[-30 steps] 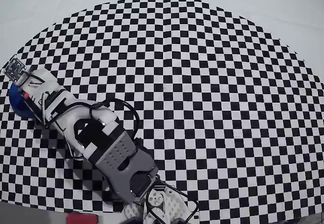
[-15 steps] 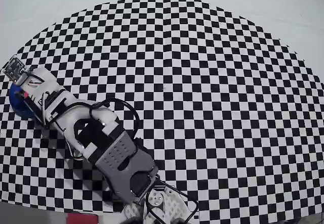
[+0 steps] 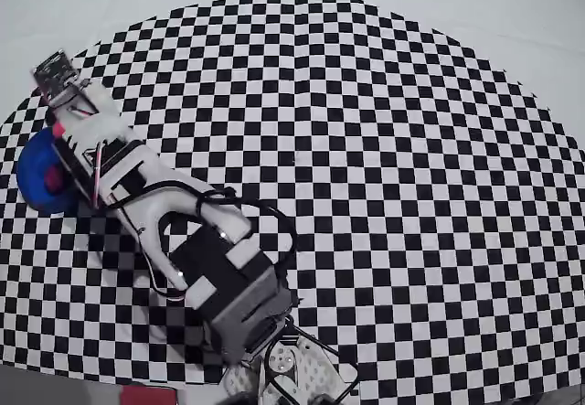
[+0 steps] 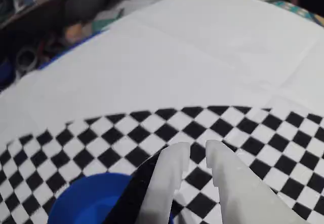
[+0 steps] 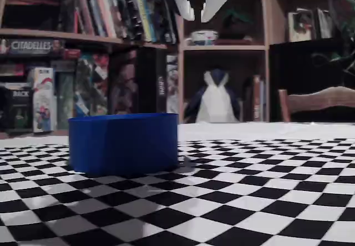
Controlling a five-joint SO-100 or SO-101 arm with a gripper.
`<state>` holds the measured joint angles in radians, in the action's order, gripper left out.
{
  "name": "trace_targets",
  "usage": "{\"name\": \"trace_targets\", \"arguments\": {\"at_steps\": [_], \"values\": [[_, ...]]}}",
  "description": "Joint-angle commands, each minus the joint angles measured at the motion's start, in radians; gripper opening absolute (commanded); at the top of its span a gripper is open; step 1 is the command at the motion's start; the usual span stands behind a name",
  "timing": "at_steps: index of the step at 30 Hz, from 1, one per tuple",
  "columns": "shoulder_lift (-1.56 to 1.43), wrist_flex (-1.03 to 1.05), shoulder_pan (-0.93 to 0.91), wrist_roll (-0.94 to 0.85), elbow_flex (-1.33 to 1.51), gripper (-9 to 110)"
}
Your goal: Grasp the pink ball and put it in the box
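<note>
A small magenta-pink ball (image 3: 54, 178) lies inside the round bright-blue box (image 3: 33, 169) at the left edge of the black-and-white checkered mat (image 3: 384, 149) in the overhead view (the arm covers the box's right side). The white two-finger gripper (image 4: 197, 153) hangs above it, fingers slightly apart, holding nothing.

The worktop (image 3: 384, 149) wears a black-and-white checkered cover with a plain white cloth (image 4: 192, 47) beyond its curved edge. The box (image 5: 123, 142) is a solid bright blue with no markings. A small patch of magenta-pink, the pink ball (image 3: 53, 178), shows inside it in the overhead view. The end effector (image 4: 197, 150) has white fingers, and the arm (image 3: 183, 231) is white and black with a pink-red accent.
</note>
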<state>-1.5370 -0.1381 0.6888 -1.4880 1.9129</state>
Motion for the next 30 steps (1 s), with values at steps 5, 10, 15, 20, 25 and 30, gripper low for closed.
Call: {"name": "trace_targets", "arguments": {"at_steps": [5, 10, 15, 20, 25, 30], "values": [[-0.218, -0.219, -0.176, 0.41, 0.172, 0], [-0.301, -0.279, -0.287, 0.798, 0.293, 0], [-0.413, -0.264, -0.4, 1.163, 0.417, 0], [-0.52, 0.034, -0.5, 1.393, 0.434, 0], [-0.67, 0.164, -0.552, 1.466, 0.597, 0], [-0.884, 0.278, -0.594, 1.488, 0.785, 0]]}}
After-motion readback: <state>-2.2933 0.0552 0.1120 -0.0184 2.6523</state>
